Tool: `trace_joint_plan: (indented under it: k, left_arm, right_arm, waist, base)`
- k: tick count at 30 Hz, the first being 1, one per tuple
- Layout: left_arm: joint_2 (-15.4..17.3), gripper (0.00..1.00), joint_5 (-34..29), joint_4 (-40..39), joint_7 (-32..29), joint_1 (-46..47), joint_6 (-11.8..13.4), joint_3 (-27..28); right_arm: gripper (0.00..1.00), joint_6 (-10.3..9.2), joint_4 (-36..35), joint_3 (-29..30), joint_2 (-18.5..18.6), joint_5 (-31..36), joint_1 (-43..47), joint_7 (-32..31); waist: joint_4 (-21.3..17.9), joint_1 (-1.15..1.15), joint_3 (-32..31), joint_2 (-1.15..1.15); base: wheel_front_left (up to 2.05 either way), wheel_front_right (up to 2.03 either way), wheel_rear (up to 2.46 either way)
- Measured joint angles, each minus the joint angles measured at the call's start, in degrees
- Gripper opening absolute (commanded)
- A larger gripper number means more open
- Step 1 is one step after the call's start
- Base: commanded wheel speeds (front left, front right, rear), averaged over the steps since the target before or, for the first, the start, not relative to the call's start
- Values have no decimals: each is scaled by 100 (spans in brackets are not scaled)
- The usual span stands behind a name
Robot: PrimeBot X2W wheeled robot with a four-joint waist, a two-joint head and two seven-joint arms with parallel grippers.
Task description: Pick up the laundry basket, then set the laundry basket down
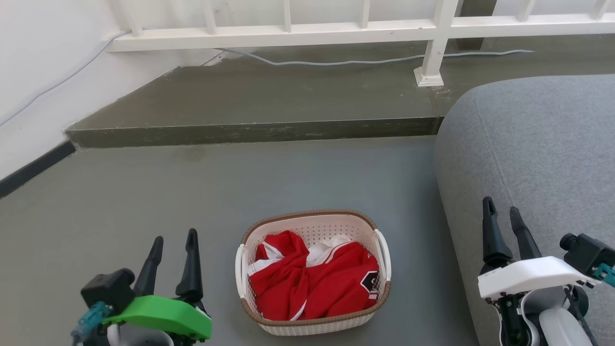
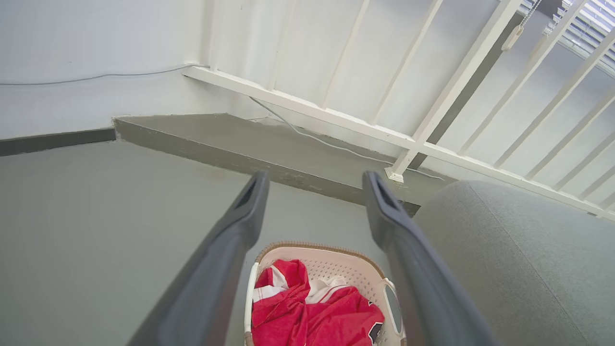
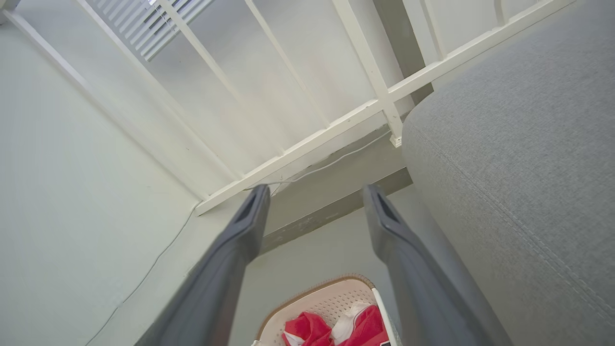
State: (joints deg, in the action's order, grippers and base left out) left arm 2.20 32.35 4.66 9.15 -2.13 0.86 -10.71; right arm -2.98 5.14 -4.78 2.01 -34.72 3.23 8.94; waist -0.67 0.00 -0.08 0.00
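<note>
While both arms hang low at either side, the left gripper (image 1: 175,235) and the right gripper (image 1: 501,204) each have their fingers spread apart, holding nothing. Between them the laundry basket (image 1: 314,225) stands on the grey floor (image 1: 144,192) with a crumpled red garment (image 1: 312,283) inside, near a grey sofa (image 1: 543,144). Beyond lie a raised step (image 1: 250,96) and a white railing (image 1: 288,32).

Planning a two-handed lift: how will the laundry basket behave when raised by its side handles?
The laundry basket looks like thin perforated plastic, so probably light and fairly stiff. The red garment inside is soft, adding little weight. Its broad base makes tipping unlikely if lifted evenly.
</note>
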Motion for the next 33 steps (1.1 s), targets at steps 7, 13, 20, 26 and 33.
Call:
trace_joint_plan:
  k: [7,13,20,26,33]
  left_arm:
    - [16,100,-605,-132,119,-25,66,-114]
    - [20,100,-1025,-159,235,-29,118,-256]
    - [29,100,-1562,-147,355,-64,125,-431]
    - [37,100,-1995,-148,470,-86,226,-492]
    - [40,100,-2210,-143,527,-86,249,-535]
  right_arm:
    - [100,-78,-131,-133,2,519,80,120]
    - [100,-174,-241,-238,4,1018,84,238]
    - [100,-274,-326,-369,7,1524,103,372]
    - [100,-367,-408,-491,9,1989,169,478]
    - [100,-413,-455,-535,12,2230,195,549]
  waist:
    - [-12,0,13,0]
    - [-16,0,21,0]
    - [-18,0,28,0]
    - [-24,0,36,0]
    - [-27,0,44,0]
  base:
    - [0,0,0]
    - [0,0,0]
    - [0,0,0]
    - [0,0,0]
    - [0,0,0]
